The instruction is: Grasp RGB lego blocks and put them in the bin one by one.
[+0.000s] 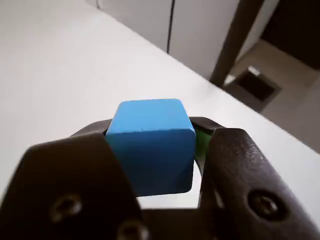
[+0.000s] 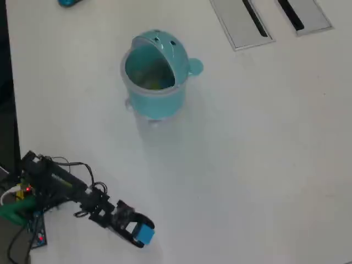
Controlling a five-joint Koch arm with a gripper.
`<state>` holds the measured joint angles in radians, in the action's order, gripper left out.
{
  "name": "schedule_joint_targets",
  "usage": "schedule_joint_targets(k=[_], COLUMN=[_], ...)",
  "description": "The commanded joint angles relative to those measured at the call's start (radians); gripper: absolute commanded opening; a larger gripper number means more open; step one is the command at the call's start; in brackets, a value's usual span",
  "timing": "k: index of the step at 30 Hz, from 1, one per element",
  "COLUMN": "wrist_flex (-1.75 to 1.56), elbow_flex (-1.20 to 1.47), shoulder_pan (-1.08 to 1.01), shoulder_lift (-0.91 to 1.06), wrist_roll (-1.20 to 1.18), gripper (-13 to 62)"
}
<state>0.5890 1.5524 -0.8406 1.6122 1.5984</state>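
- In the overhead view I see the bin [image 2: 155, 77], a round light-teal container, standing upright on the white table [image 2: 247, 165] at about 12 o'clock from the frame centre.
- Its domed swing lid [image 2: 170, 47] is tipped back toward 1 o'clock, and I read small holes in the dome and a round side knob [image 2: 196, 67] at the bin's 3 o'clock.
- Through the opening I make out something yellow-green [image 2: 153, 82] low inside the bin; I cannot tell its shape.
- The blue block [image 1: 150, 145] is not in the bin: it sits between the jaws, which are clamped on its two opposite sides.
- In the overhead view I find the gripper [image 2: 142, 234] at about 7 o'clock from the bin, well apart from it.
- The arm [image 2: 60, 187] stretches low from its base at the 8 o'clock edge toward 4 o'clock.
- Two flat grey slotted panels [image 2: 242, 25] lie at the 1 o'clock edge.
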Motion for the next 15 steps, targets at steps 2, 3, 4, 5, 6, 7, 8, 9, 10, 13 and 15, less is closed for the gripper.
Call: schedule_joint_targets(k=[2, 3, 4, 5, 6, 7, 8, 9, 10, 13, 15], wrist_flex=[-0.095, -0.095, -0.097, -0.097, -0.097, -0.097, -0.097, -0.097, -0.097, -0.1, -0.117], elbow_flex=[-0.058, -0.057, -0.057, -0.057, -0.055, -0.052, -0.046, -0.038, -0.025, 0.02, 0.051], shoulder_pan=[0.052, 0.069, 0.087, 0.103, 0.115, 0.129, 0.141, 0.156, 0.175, 0.221, 0.255], shoulder_lift=[0.098, 0.112, 0.124, 0.138, 0.15, 0.166, 0.179, 0.196, 0.215, 0.273, 0.311], wrist_roll=[0.0, 0.0, 0.0, -0.002, -0.006, -0.021, -0.035, -0.046, -0.078, -0.146, -0.146], gripper=[10.3, 10.3, 10.3, 10.3, 10.3, 10.3, 10.3, 10.3, 10.3, 10.3, 10.3])
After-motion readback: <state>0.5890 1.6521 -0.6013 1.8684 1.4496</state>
